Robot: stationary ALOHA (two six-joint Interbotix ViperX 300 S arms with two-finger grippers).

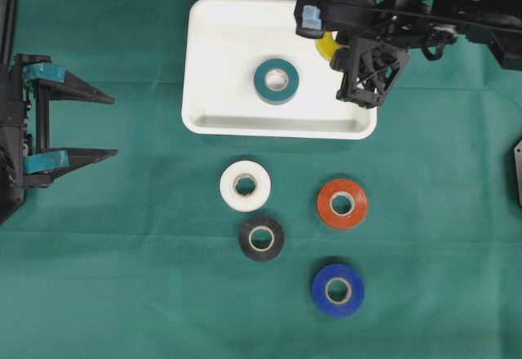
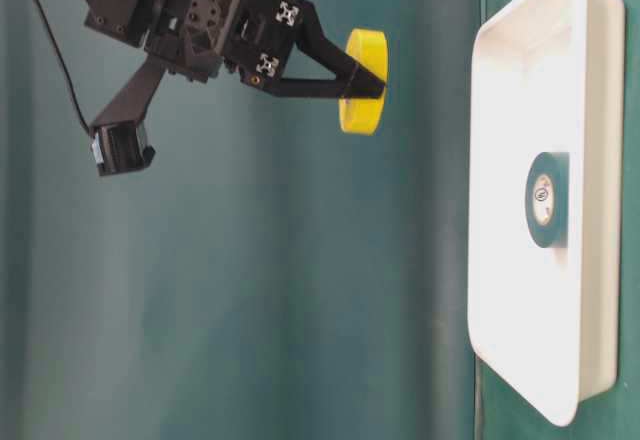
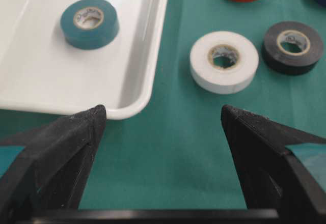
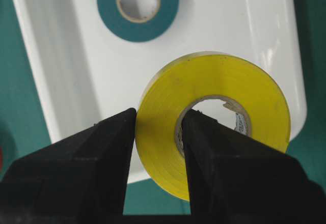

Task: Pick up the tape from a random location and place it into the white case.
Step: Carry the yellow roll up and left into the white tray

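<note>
A green cloth [image 1: 122,294] covered the table. Four tape rolls lay flat on it, cores facing up: a white roll [image 1: 245,185], with a black roll [image 1: 262,238] just beside it but not touching, a red roll [image 1: 342,204] to their right in the overhead view, and a blue roll [image 1: 338,290] nearest that view's bottom edge, apart from the rest.

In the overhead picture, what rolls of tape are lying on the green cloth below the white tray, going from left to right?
white roll → black roll → blue roll → red roll
</note>
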